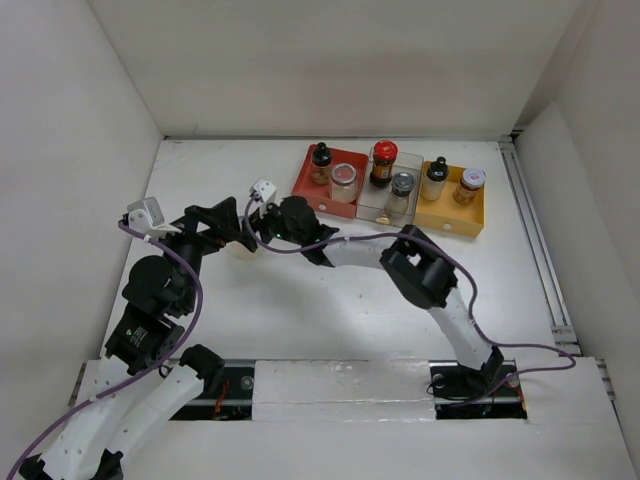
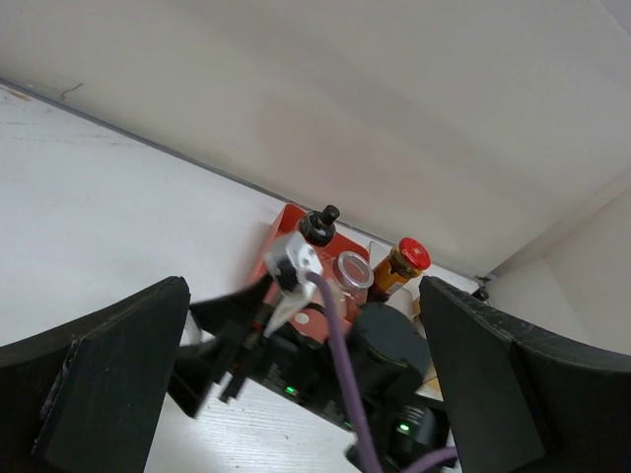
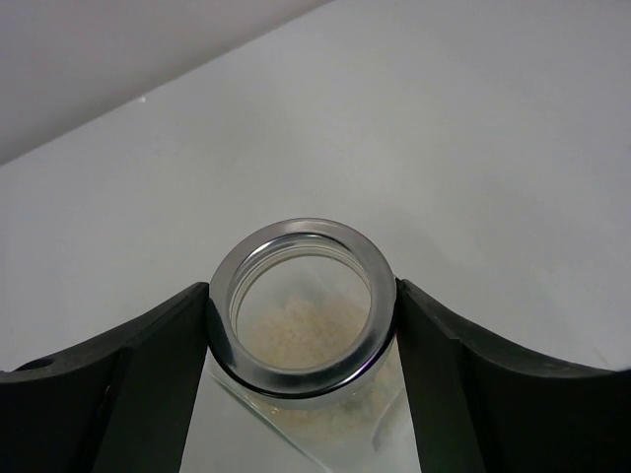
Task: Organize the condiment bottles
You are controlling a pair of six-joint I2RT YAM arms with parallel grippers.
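My right gripper (image 3: 301, 296) is shut on a clear jar (image 3: 296, 345) with a silver ring lid and pale grains inside, its fingers (image 3: 148, 365) pressing both sides of the lid. In the top view this gripper (image 1: 262, 226) is left of the trays and partly hides the jar. My left gripper (image 1: 232, 224) is open and empty, close beside it, facing it (image 2: 306, 394). The other bottles stand in trays: a black-capped amber bottle (image 1: 320, 162) and a silver-lidded jar (image 1: 343, 182), a red-capped bottle (image 1: 383, 162) and a grey-capped jar (image 1: 401, 192), a black-capped bottle (image 1: 435, 178) and a whitish-lidded jar (image 1: 469, 185).
The red tray (image 1: 312, 188), grey tray (image 1: 368, 210) and yellow tray (image 1: 450, 222) stand side by side at the back of the white table. White walls close in the back and both sides. A purple cable (image 2: 340, 345) crosses the left wrist view.
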